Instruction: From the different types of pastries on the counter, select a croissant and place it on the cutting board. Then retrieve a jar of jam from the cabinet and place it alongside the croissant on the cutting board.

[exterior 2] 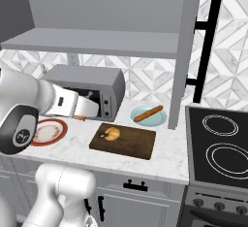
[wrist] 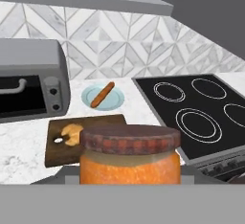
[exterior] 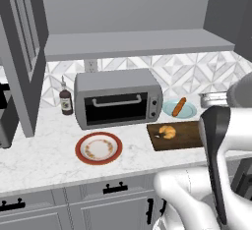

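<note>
here the small orange cylindrical jar of jam with its darker brownish lid (wrist: 129, 158) is seen close before the hand camera, high above the bench and apart from it. the small golden-brown curled croissant (exterior: 168, 132) already lies on the flat dark brown wooden cutting board (exterior: 184, 136), near the board's left end, beside the small hole. behind the board, the long thin orange-brown stick-shaped pastry (exterior: 179, 106) rests on a pale blue round plate (exterior: 189, 110). a silver toaster oven (exterior: 117, 98) stands to the left, and a black cooktop (exterior 2: 220, 146) lies to the right of the white-grey marbled bench (exterior: 44, 155).

the jar is judged to be carried toward the board. it could be set down on the croissant if lowered over the left end, so the bare right part of the board would be the safer spot. a slip could also follow from a loose grip, or the jar could tip if released while tilted.

the jaws themselves show in part at both sides of the jar; they are judged closed around it, since nothing else is supporting it.
</note>
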Available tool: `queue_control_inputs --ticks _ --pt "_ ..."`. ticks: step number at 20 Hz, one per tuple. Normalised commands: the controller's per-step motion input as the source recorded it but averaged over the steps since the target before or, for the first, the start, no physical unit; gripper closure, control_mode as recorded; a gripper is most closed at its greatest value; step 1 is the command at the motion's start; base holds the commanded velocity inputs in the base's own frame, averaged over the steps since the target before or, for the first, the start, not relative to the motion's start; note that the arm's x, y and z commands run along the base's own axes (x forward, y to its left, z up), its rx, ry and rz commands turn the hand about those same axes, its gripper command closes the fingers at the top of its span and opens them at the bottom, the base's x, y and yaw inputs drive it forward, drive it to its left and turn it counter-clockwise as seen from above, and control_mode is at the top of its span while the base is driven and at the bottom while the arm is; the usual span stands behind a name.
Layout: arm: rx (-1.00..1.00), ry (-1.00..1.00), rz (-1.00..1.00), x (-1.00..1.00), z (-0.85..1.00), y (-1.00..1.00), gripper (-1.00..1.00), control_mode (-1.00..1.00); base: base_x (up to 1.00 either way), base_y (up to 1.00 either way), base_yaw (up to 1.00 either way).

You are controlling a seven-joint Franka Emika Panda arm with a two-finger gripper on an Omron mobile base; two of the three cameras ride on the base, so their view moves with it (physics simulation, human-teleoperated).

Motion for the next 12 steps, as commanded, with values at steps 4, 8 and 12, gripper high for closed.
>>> queue_control_inputs --ticks 4,8,12 --pt "-0.02 0.0 0.01 -0.2 -0.46 0.0 1.0 -1.0 0.0 0.0 0.0" --pt "0.0 -0.01 0.02 -0.29 -0.29 0.0 1.0 -1.0 0.0 0.0 0.0" --pt "0.0 -0.06 0.05 -0.23 -0.17 0.0 1.0 -1.0 0.0 0.0 0.0"
